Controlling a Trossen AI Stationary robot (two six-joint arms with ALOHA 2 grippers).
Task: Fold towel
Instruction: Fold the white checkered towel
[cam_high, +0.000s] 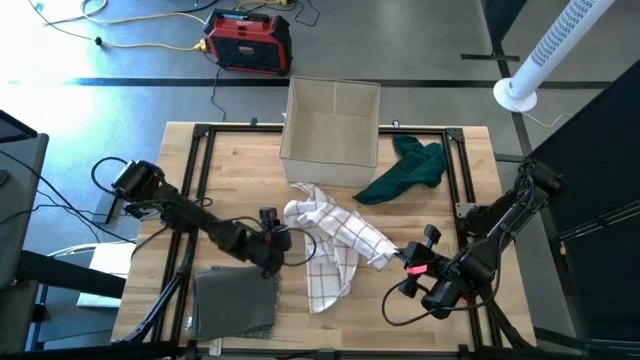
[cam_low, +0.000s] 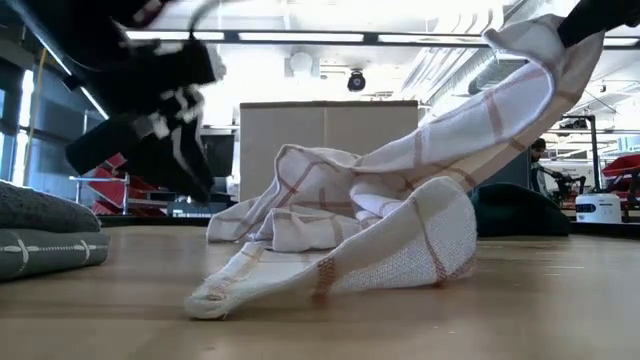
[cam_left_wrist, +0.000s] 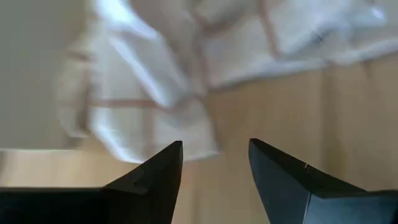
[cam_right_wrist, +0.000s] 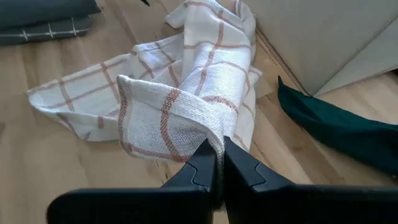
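A white towel with thin red checks (cam_high: 330, 235) lies crumpled in the middle of the table, and one end of it rises toward the right (cam_low: 520, 50). My right gripper (cam_right_wrist: 217, 163) is shut on that raised end, near the table's right front (cam_high: 405, 262). My left gripper (cam_left_wrist: 214, 162) is open and hovers just left of the towel (cam_high: 283, 240), its fingers short of the cloth. In the low view it shows as a dark shape above the table (cam_low: 160, 120). My right gripper pinches a thin edge of the towel's right end (cam_right_wrist: 208, 134) between its two fingers. That end is lifted off the table and the cloth runs down in a slant from it. The rest of the towel (cam_low: 330, 260) lies on the wood.
A folded grey towel (cam_high: 235, 300) lies at the near left. A dark green cloth (cam_high: 405, 170) sits at the far right beside an open cardboard box (cam_high: 330, 122) at the far edge. Bare wood (cam_high: 350, 320) shows near the front edge.
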